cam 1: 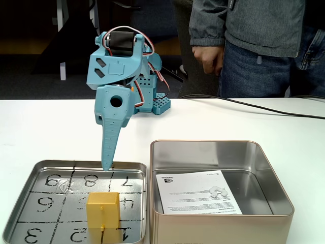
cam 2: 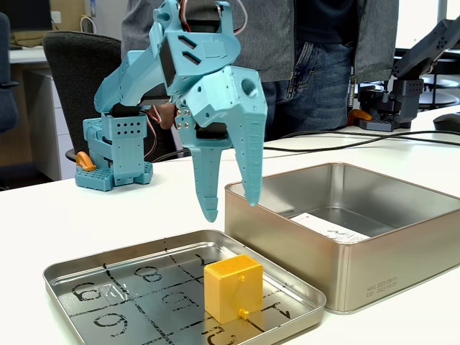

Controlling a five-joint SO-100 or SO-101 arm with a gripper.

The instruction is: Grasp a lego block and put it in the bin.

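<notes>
The mustard-yellow lego block [cam 1: 103,209] [cam 2: 233,287] stands in the shallow grid tray [cam 1: 20,203] [cam 2: 79,277], near its front middle, with a small stud on its front face. The deep silvery bin [cam 1: 264,168] [cam 2: 402,237] sits just right of the tray, a white printed sheet [cam 1: 198,193] [cam 2: 327,226] at its bottom. My teal gripper [cam 1: 106,166] [cam 2: 231,205] hangs open above the tray's back edge, fingers pointing down, behind and above the block. Nothing is between the fingers.
A person [cam 1: 254,40] [cam 2: 316,65] stands behind the table. Black cables [cam 1: 254,105] [cam 2: 338,144] run across the white tabletop at the back. Another dark arm [cam 2: 417,65] stands far right. The arm's teal base [cam 1: 155,99] [cam 2: 115,154] is behind the tray.
</notes>
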